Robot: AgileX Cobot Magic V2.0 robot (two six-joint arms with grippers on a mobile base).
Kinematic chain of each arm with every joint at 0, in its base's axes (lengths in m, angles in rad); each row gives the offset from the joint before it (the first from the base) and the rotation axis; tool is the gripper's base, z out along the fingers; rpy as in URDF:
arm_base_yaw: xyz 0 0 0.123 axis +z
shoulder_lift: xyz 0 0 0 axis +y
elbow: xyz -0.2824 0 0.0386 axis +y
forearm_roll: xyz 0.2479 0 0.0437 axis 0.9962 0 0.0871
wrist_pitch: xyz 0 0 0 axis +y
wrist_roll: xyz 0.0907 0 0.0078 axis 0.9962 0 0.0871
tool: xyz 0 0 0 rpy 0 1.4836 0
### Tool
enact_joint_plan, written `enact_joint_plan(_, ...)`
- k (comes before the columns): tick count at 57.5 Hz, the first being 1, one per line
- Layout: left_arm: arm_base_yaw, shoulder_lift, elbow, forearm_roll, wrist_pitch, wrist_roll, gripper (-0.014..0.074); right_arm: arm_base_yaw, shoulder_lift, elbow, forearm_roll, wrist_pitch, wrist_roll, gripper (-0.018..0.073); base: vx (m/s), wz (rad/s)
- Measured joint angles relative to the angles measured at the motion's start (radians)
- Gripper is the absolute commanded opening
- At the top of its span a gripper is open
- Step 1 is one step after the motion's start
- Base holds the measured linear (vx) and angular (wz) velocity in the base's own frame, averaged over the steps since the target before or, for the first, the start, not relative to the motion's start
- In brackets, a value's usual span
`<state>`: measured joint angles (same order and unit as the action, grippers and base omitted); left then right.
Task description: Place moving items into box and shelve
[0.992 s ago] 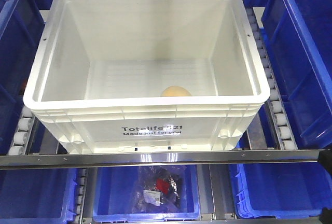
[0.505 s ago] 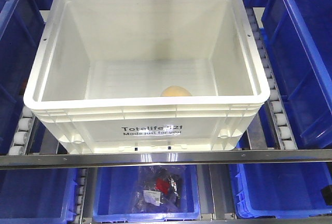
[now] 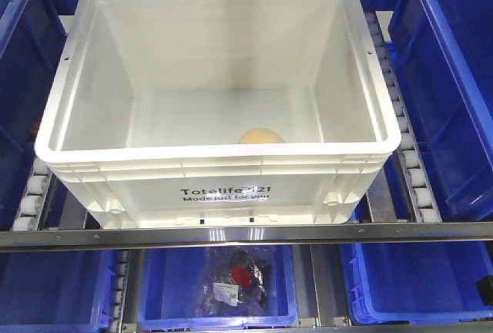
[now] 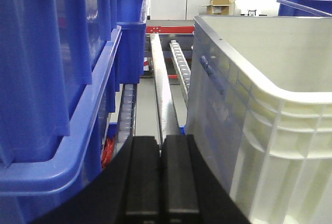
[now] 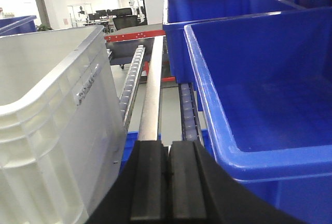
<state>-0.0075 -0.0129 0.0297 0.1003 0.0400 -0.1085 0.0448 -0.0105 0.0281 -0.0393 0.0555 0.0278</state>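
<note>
A white box (image 3: 216,171) marked "Totelife" stands on the shelf's rollers. A round tan item (image 3: 260,136) lies on its floor near the front wall. My left gripper (image 4: 160,139) is shut and empty, low beside the box's left wall (image 4: 259,125), in the gap to a blue bin (image 4: 57,79). My right gripper (image 5: 169,144) is shut and empty, low beside the box's right wall (image 5: 52,130), next to another blue bin (image 5: 259,89). Only a dark sliver of an arm (image 3: 486,287) shows at the right edge of the front view.
A steel rail (image 3: 246,234) runs across the shelf front under the box. Roller tracks (image 3: 408,156) flank the box. Blue bins stand on both sides and below. The lower middle bin (image 3: 219,287) holds a bagged dark and red item (image 3: 239,279).
The dark arm part at the right edge of the front view has dropped lower and shrunk almost out of frame. The box and the tan item have not moved.
</note>
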Motion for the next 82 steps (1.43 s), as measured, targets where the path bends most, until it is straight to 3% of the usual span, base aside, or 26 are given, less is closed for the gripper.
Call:
enact_joint_plan(16, 0.0, 0.0, 0.0, 0.0, 0.0, 0.0, -0.002, 0.0, 0.0, 0.0, -0.002, -0.084, -0.054, -0.0015, 0.0, 0.0)
enact_joint_plan(62, 0.0, 0.0, 0.0, 0.0, 0.0, 0.0, -0.002, 0.0, 0.0, 0.0, -0.002, -0.087, -0.065, -0.0015, 0.0, 0.0)
enact_joint_plan(82, 0.038, 0.0, 0.0, 0.0, 0.0, 0.0, -0.002, 0.0, 0.0, 0.0, -0.002, -0.088, -0.065, -0.0015, 0.0, 0.0)
